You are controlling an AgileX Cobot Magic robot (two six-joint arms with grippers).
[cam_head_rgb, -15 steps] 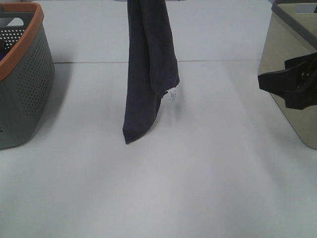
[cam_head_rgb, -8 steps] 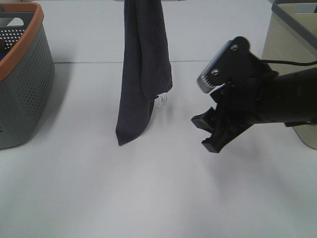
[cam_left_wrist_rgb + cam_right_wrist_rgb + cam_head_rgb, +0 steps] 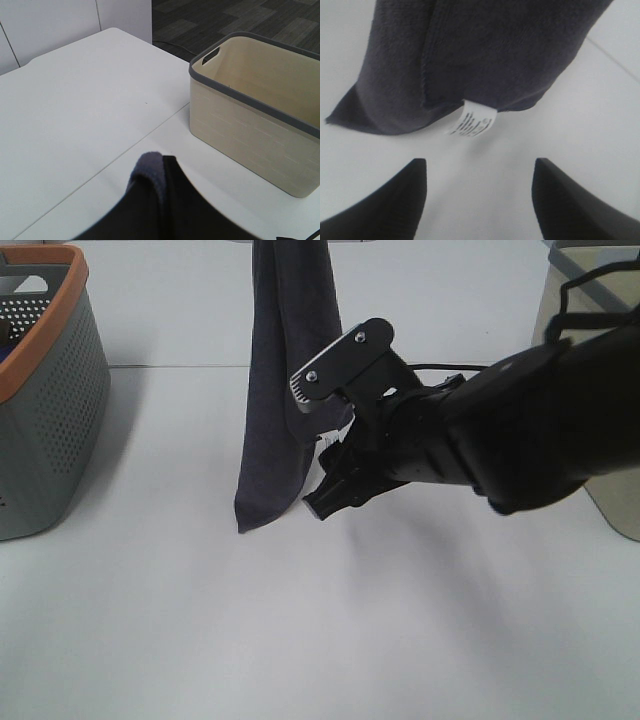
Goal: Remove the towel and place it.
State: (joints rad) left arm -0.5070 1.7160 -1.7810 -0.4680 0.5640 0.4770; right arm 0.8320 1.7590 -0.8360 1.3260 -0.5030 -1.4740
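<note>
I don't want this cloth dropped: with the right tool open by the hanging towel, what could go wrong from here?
1. The right tool stands open just short of the towel at its lower hem, facing the white tag; closing there might pinch only the tag or a thin edge and slip.
2. The left tool seems to hold only a small bunch of cloth; a sideways tug could pull it free.

A fold of the towel peeks from the dark fingers, near a beige grey-rimmed basket.
</note>
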